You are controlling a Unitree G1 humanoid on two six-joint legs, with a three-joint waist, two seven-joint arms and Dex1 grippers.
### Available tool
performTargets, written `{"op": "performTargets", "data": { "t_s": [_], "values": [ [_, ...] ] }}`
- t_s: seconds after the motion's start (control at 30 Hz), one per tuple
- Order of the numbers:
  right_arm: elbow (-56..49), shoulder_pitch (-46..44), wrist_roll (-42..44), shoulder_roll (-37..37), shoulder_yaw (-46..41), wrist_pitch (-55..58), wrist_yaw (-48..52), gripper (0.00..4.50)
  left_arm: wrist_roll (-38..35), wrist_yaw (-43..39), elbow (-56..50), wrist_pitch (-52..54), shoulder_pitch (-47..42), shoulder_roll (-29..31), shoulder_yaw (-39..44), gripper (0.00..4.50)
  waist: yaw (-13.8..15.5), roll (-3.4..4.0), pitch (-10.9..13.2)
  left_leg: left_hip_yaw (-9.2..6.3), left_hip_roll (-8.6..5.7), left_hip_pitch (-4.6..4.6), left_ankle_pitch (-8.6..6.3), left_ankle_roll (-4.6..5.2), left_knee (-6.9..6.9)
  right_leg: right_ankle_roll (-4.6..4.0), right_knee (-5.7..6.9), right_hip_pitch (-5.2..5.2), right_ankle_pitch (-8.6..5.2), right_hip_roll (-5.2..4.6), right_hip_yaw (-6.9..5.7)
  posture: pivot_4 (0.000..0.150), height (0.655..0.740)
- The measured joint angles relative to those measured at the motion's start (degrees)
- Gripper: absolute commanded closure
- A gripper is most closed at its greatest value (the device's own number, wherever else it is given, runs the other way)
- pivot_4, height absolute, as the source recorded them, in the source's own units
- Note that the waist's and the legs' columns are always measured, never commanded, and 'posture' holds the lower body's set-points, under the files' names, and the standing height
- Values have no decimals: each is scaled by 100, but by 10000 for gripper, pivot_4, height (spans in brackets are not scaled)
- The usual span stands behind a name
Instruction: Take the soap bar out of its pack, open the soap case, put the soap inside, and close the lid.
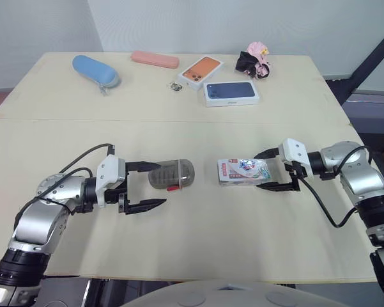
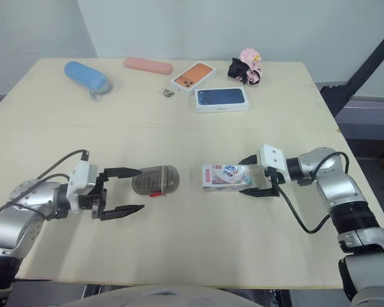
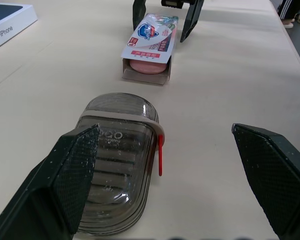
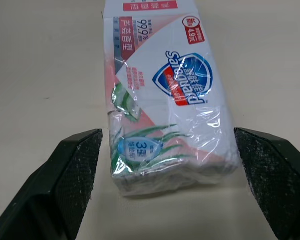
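The soap pack (image 1: 243, 172) lies at frame centre on the counter (image 1: 211, 243), with the pink soap bar (image 3: 149, 66) inside its open end. The right gripper (image 1: 258, 171) is spread astride it. The closed soap case (image 1: 171, 174) lies left of centre, with the left gripper (image 1: 161, 183) spread at its end.

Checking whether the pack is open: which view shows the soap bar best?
Left wrist view: it looks into the open end of the pack, where the pink soap bar shows. The right wrist and eye views show the pack's printed top.
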Motion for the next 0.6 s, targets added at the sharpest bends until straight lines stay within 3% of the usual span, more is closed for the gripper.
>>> {"op": "performTargets", "data": {
  "t_s": [0.2, 0.6],
  "values": [
    [76, -7, -3, 7, -6, -71, 15, 20606, 2, 73, -31, -5, 62, -8, 0, 0, 1, 0, 0, 0, 0, 1, 0, 0, 2, 0, 1, 0, 0, 1, 0, 1500, 7400],
    [90, -29, -20, 5, -6, -166, 9, 20606, 3, 162, -123, -5, 118, -23, -8, 0, -5, 0, 0, 0, 1, 1, 0, 1, 6, 0, 6, 0, 0, 1, 2, 1500, 7400]
  ]
}}
